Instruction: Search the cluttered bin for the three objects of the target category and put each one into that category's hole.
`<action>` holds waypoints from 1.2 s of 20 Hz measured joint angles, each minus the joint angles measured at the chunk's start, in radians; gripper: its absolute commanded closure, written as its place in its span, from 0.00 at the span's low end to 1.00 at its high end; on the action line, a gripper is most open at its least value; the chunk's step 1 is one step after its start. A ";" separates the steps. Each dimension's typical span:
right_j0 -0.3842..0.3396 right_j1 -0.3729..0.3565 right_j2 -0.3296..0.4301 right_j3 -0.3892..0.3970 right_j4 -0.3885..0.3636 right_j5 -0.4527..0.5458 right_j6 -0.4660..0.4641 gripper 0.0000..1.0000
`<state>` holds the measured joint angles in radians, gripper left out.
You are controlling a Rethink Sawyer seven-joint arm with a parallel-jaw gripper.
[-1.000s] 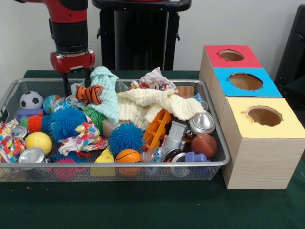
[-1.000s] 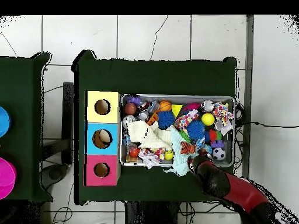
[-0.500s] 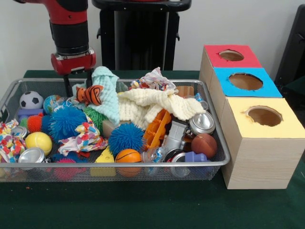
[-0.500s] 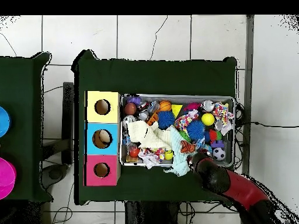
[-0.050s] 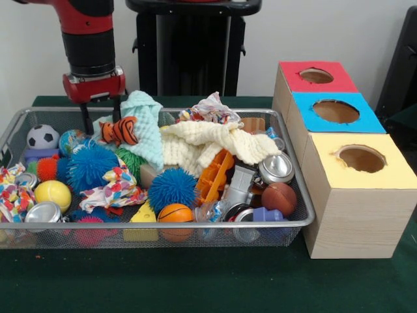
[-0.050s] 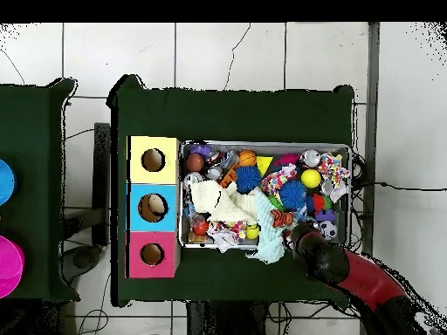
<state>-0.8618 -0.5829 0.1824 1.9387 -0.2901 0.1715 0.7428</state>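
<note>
A wire bin (image 5: 287, 166) holds a heap of toys, cloths and cans. My gripper (image 5: 102, 125) hangs at the bin's back left corner, open, its fingers (image 5: 85, 120) reaching down beside an orange striped plush toy (image 5: 120, 130) and a mint cloth (image 5: 148, 127). One fingertip is hidden behind the toy and cloth. In the overhead view the gripper (image 6: 298, 234) sits over the bin's (image 6: 262, 144) lower right part. Right of the bin stand three boxes with holes: red (image 5: 316, 76), blue (image 5: 335, 111), yellow (image 5: 361, 159).
Around the gripper lie a soccer ball (image 5: 42, 137), a blue spiky ball (image 5: 91, 166), a yellow ball (image 5: 52, 194) and a cream knit cloth (image 5: 208, 143). Silver cans (image 5: 276, 167), a basketball (image 5: 176, 214) and an orange plastic piece (image 5: 214, 176) fill the front. A black stand (image 5: 189, 52) rises behind.
My gripper has shifted slightly left along the bin's back edge. The orange striped toy has slid a little left with it.
</note>
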 measured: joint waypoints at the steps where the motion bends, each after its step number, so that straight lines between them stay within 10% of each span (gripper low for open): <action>1: 0.000 0.000 0.000 -0.001 0.001 0.002 0.000 0.00; 24: 0.028 -0.002 -0.004 -0.043 0.027 0.019 0.000 0.00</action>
<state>-0.8340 -0.5845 0.1788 1.8957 -0.2633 0.1908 0.7428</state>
